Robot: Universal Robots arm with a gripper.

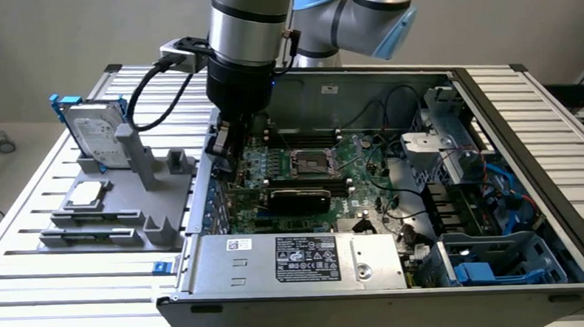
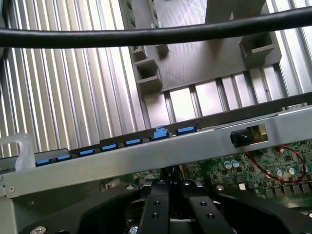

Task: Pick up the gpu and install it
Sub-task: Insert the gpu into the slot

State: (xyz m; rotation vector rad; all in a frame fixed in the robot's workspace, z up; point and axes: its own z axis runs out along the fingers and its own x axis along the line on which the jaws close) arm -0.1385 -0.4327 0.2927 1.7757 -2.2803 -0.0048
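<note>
One arm reaches down into the open case point(image 1: 528, 146) in the exterior view, its gripper point(image 1: 226, 153) low by the case's left wall over the motherboard point(image 1: 365, 156). The gpu point(image 1: 299, 200) stands black on that board just nearer than the socket point(image 1: 309, 163), a little right of the gripper; I cannot tell if they touch. In the wrist view the gripper point(image 2: 169, 187) has its fingers point(image 2: 156, 209) pressed together with nothing seen between them, above the green board, the case wall point(image 2: 146, 156) with blue tabs point(image 2: 132, 142) beyond.
</note>
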